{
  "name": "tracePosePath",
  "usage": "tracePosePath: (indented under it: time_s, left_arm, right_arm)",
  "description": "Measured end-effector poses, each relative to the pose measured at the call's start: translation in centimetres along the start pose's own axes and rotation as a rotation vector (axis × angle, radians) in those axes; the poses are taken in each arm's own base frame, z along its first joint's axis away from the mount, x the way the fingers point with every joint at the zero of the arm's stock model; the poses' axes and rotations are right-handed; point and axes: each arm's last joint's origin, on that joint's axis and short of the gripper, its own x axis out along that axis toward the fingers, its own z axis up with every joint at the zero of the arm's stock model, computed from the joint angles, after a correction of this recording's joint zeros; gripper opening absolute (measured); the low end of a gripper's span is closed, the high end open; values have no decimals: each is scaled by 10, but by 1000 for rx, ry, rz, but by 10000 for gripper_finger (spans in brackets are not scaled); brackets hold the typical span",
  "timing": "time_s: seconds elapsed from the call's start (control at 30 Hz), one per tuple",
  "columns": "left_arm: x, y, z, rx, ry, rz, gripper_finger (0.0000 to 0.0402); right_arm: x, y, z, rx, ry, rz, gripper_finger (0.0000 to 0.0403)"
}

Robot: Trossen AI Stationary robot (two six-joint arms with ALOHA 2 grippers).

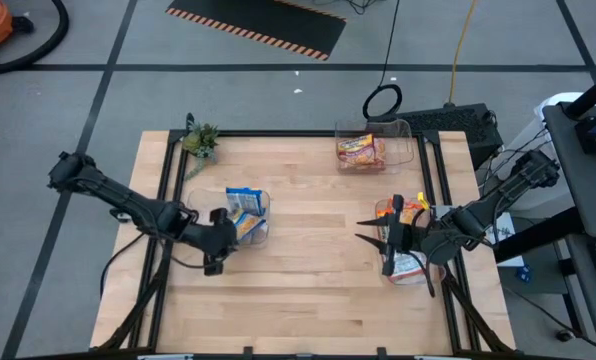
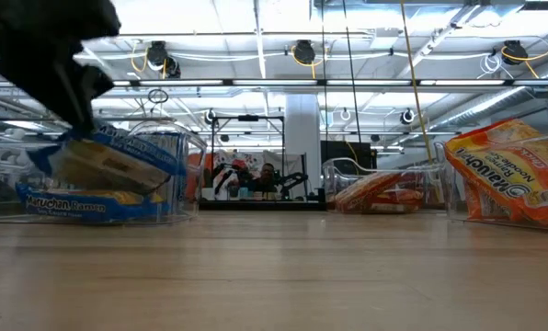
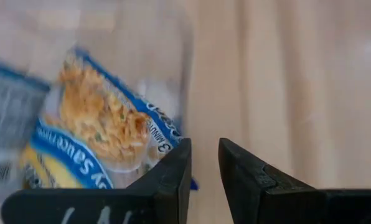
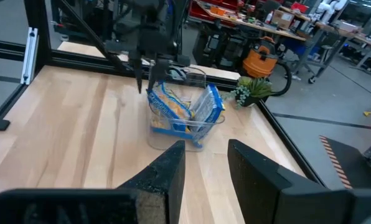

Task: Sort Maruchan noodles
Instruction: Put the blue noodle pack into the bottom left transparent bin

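Note:
Yellow-and-blue Maruchan noodles [image 1: 246, 210] lie in a clear bin [image 1: 263, 228] at the table's left; one packet [image 3: 98, 118] stands tilted in it. My left gripper [image 1: 215, 258] hangs at that bin's near side, pointing steeply down, open by a narrow gap [image 3: 204, 168] with nothing between the fingers. Orange packets [image 1: 410, 212] sit in a clear bin at the right, under my right arm. My right gripper [image 1: 376, 248] is raised there, open [image 4: 205, 168] and empty, facing the left bin. Orange-red packets [image 1: 361, 150] lie in a far bin. My left gripper has nothing between its fingers. In the low view its fingertips [image 2: 79, 115] stand right at the tilted packet's upper edge [image 2: 108, 147]; whether they touch it, I cannot tell.
A small green plant [image 1: 200, 138] stands at the far left corner. Black frame rails [image 1: 163, 200] run along the table's left and right sides. Bare wood [image 1: 318, 230] lies between the left and right bins.

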Motion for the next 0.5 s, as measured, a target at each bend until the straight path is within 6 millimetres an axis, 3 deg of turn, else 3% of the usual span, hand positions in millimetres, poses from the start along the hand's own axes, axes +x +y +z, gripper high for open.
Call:
tracePosePath:
  time_s: [0.23,0.5]
  left_arm:
    - [2,16,-16,-112,144,136,88]
    - [-23,13,-9,-192,115,127,88]
  right_arm:
    - [0,0,0,-5,0,1,114]
    - [0,0,-1,-4,5,1,114]
